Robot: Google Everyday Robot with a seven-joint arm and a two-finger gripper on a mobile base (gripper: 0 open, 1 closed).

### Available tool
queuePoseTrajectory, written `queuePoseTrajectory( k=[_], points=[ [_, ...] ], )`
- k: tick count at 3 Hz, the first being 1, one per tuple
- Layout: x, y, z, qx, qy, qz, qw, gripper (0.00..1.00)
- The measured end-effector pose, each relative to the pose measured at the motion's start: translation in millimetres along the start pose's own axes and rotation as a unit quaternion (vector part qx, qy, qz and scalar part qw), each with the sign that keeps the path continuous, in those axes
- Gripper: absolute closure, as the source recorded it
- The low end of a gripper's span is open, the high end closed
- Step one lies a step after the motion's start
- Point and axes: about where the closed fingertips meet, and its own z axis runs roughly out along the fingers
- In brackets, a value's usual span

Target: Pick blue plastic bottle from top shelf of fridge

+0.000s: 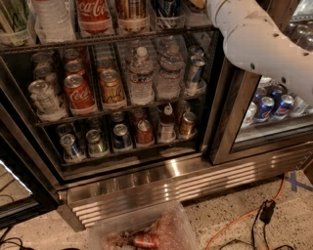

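**Risks**
- Fridge point(171, 188): your white arm point(259, 44) crosses the steel door post on its way in. A wide swing on the way out could strike the frame or the glass door on the right.
- Top shelf point(122, 36), your worktop: tall bottles stand packed in clear trays along its front edge. A sideways pull could drag a tray over the front rail.
- Blue plastic bottle point(166, 9): it stands near the worktop's right front corner, with only its lower body in view. An amber bottle point(129, 10) is just beside it, and the Coca-Cola bottle point(93, 14) is further left. A skewed approach could tip a neighbour.
- Gripper point(198, 4): it sits at the top edge of view, just right of the blue plastic bottle, and is mostly cut off. You cannot tell whether it holds anything or is free, so verify before lifting.

**Materials**
- Fridge: brushed stainless steel with a ribbed base grille, hard and reflective.
- Arm: smooth, rounded white shell.
- Worktop: thin grey wire, which probably offers little friction under the trays.
- Blue plastic bottle: round, with a glossy label. I judge it slick, and likely to give under a hard squeeze.
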Motion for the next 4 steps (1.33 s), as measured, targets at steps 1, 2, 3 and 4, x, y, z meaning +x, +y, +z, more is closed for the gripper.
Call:
queuePoseTrajectory(
  k=[1, 2, 3, 4],
  points=[
    [-15.2, 17.9, -32.3, -0.028, 0.023, 0.010, 0.9993, 1.00],
    [1.9, 51.8, -85.4, -0.077, 0.092, 0.011, 0.9927, 1.00],
    [15.8, 72.0, -104.5, -0.104, 0.122, 0.010, 0.9870, 1.00],
    [18.4, 74.2, -106.5, -0.106, 0.124, 0.010, 0.9865, 1.00]
  ],
)
